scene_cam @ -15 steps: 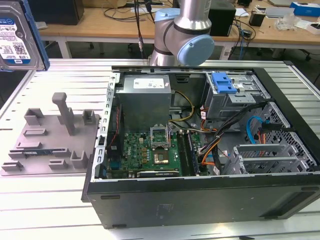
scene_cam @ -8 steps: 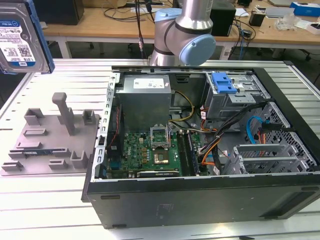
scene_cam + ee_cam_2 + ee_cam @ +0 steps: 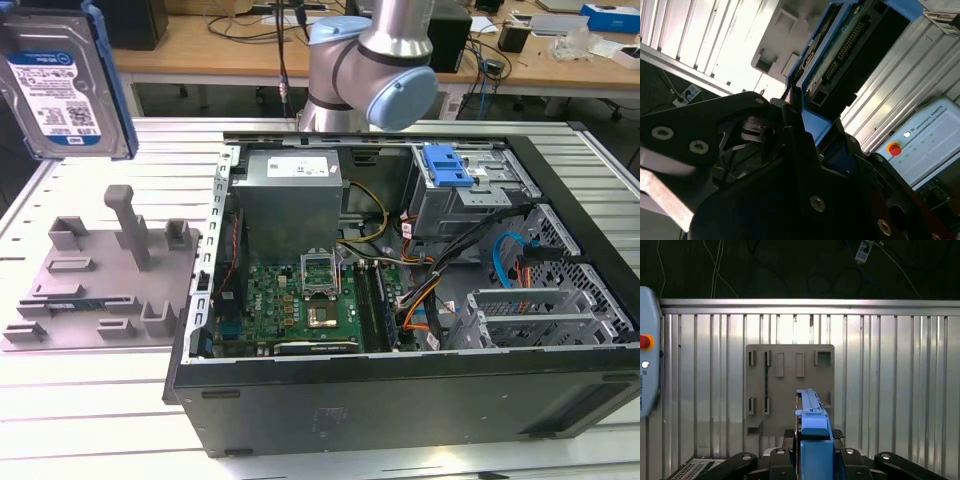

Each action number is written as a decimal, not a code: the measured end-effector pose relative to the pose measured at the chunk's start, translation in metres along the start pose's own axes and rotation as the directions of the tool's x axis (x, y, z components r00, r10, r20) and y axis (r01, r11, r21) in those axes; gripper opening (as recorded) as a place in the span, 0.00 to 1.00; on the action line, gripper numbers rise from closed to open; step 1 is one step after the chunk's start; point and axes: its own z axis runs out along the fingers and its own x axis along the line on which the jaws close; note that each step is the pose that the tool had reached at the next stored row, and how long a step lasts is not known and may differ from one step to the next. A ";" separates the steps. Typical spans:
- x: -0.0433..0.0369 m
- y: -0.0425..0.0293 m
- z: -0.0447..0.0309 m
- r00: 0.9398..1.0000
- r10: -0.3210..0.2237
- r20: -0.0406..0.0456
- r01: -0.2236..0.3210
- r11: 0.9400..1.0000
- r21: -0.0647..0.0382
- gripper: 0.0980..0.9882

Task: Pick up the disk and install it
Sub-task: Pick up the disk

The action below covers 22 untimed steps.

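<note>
The disk [image 3: 60, 85], a silver drive with a white-and-blue label in a blue carrier bracket, hangs high above the table at the exterior view's left. It sits over the grey holder plate [image 3: 100, 285]. In the first wrist view the disk [image 3: 810, 405] shows edge-on, and my gripper [image 3: 815, 442] is shut on its blue frame from both sides. The holder plate [image 3: 790, 385] lies well below it with a thin memory stick in one pair of its slots. In the second wrist view the disk [image 3: 850, 45] rises out of the black fingers [image 3: 797, 132], connector side showing.
An open computer case [image 3: 400, 385] lies on the ribbed metal table at the exterior view's right. Inside are a grey power-supply box [image 3: 290, 195], a motherboard [image 3: 300, 305] and a silver cage with a blue latch [image 3: 447, 165]. A pendant with a red button [image 3: 645, 342] lies beside the plate.
</note>
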 end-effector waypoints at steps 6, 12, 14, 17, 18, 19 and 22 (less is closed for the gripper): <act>0.0171 -0.0306 0.0002 1.000 0.000 0.000 0.000 1.000 0.000 0.30; 0.0400 -0.0729 0.0005 1.000 0.000 0.000 0.000 1.000 0.000 0.30; 0.0443 -0.0810 0.0006 1.000 0.000 0.000 0.000 1.000 0.000 0.30; 0.0557 -0.1038 0.0007 1.000 0.000 0.000 0.000 1.000 -0.001 0.30; 0.0583 -0.1093 0.0007 1.000 0.000 0.000 0.000 1.000 -0.001 0.30; 0.0617 -0.1166 0.0007 1.000 0.000 0.000 0.000 1.000 -0.001 0.30; 0.0693 -0.1341 0.0008 1.000 0.000 0.000 0.000 1.000 -0.002 0.30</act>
